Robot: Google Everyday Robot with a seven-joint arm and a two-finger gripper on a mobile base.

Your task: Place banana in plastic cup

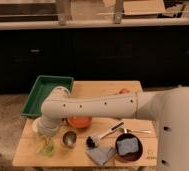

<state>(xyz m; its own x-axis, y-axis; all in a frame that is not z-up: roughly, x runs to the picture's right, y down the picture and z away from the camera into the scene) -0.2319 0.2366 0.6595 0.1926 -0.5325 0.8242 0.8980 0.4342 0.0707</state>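
The translucent light-green plastic cup stands near the front left corner of the wooden table. A pale-yellow banana shows at the cup's left rim, right under the gripper. I cannot tell whether it is inside the cup or held. My white arm reaches across the table from the right, bends down at the left, and ends in the gripper just above the cup. The arm hides most of the gripper.
A shiny metal cup stands right of the green cup, with an orange bowl behind it. A green tray sits at the back left. A brush, a grey cloth and a red bowl holding a blue sponge lie at the front right.
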